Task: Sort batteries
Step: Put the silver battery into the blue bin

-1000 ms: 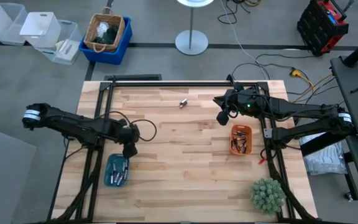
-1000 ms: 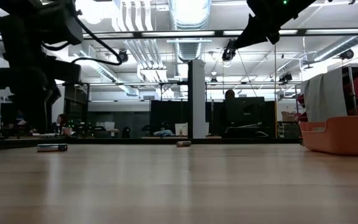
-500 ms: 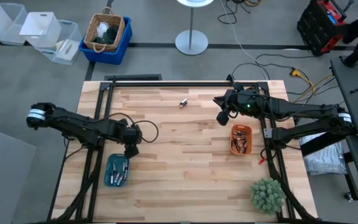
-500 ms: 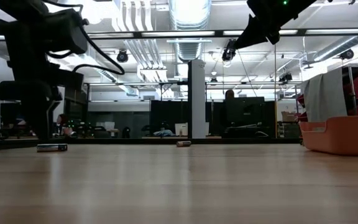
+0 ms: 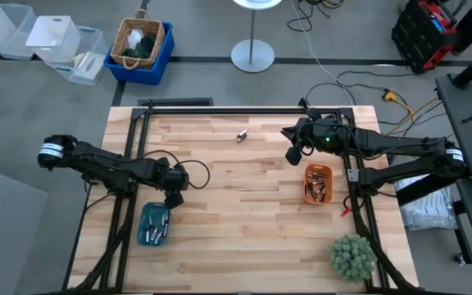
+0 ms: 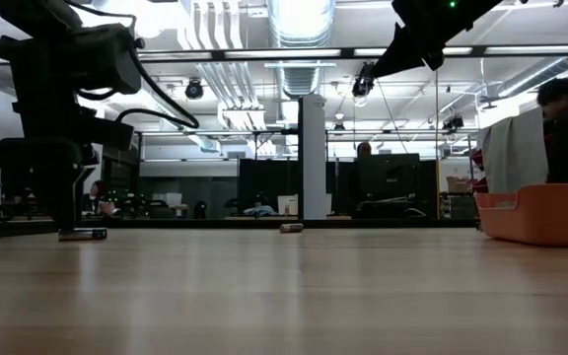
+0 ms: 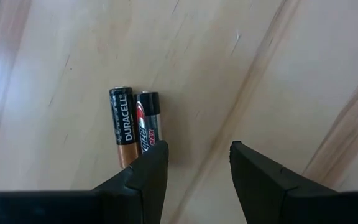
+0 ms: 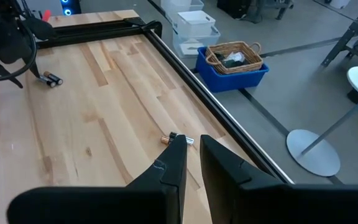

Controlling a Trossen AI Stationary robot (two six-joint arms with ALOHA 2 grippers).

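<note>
Two batteries (image 7: 135, 127) lie side by side on the wood, one copper and black, one red and silver. My left gripper (image 7: 197, 158) stands open just above them, pointing down, and the pair lies off to one side of its gap. In the low view the pair (image 6: 83, 234) lies at that gripper's foot. Two other batteries lie near the far edge. My right gripper (image 5: 293, 154) hangs high above the table with its fingers (image 8: 178, 152) almost together and nothing between them. More batteries lie in the teal tray (image 5: 143, 235) and in the orange tray (image 5: 309, 174). My left gripper has one fingertip (image 7: 154, 155) over the near end of the red and silver battery (image 7: 149, 118). Whether it touches that battery I cannot tell. Both batteries lie flat on the table.
A green plant (image 5: 352, 258) stands at the table's near right corner. A black rail (image 8: 166, 46) runs along the far edge. A person (image 6: 565, 108) shows beyond the orange tray in the low view. Bare wood lies between the two trays.
My left gripper has gone down toward the pair of batteries and a little toward the table's right edge. The batteries have stayed where they were. A person has come into the low view at the right.
</note>
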